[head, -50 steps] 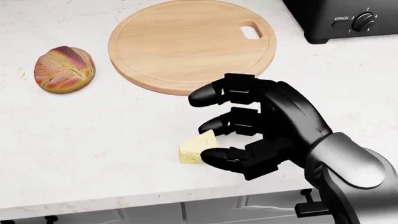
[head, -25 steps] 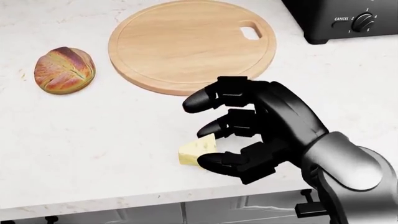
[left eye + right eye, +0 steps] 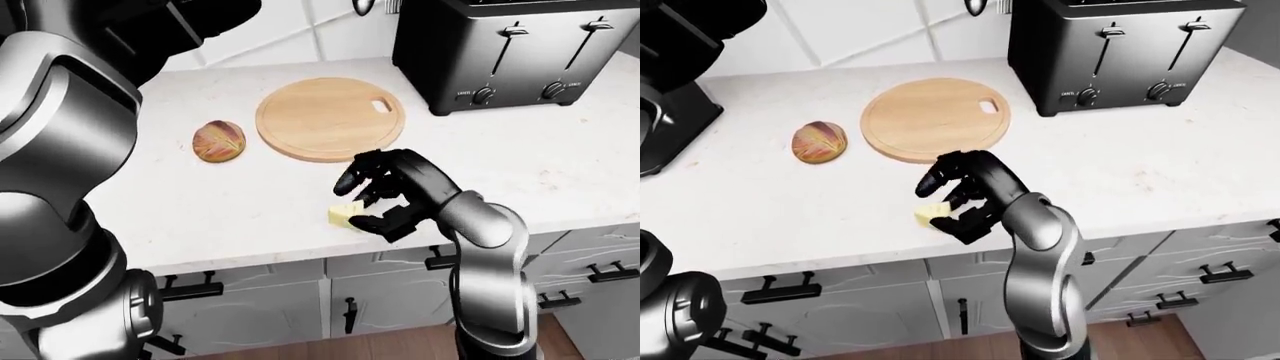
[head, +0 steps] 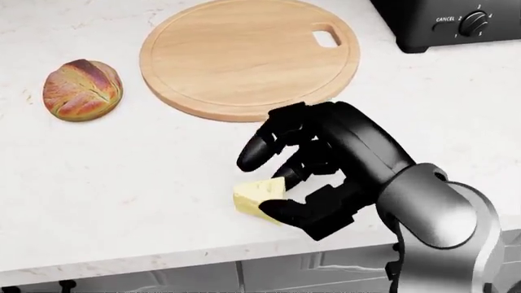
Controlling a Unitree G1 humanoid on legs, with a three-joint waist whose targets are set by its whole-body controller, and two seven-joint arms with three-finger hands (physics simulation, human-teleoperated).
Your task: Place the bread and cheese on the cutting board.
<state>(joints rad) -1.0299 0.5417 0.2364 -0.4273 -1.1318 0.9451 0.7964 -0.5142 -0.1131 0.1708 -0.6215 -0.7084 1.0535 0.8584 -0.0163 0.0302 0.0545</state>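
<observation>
Left-eye view: the right hand (image 3: 385, 196) sits low on the white counter (image 3: 560, 172), fingers curled about one cheese wedge (image 3: 344, 215) but apparently not closed on it; the wedge rests on the counter near the lower edge. One round cutting board (image 3: 330, 118) lies bare above it, one bread roll (image 3: 219, 140) just left of the board, apart from it. One black toaster (image 3: 505, 49) stands at upper right. The left arm fills the left side of this view; its hand is partly in sight at the top left. Head view: the upper finger arches clear over the wedge, a middle fingertip (image 4: 285, 177) looks to touch its upper corner, and the thumb (image 4: 289, 213) lies under its lower right edge. The grip appears unfinished, fingers standing partly open round the wedge. Risk: if the fingers close on the tapered corner, the wedge may squirt leftward or tip; it lies close to the counter edge and could be nudged off. Right-eye view: same arrangement confirmed; one dark appliance (image 3: 665, 120) shows at far left. Count: one cheese, one bread, one board, neither food item on the board.
</observation>
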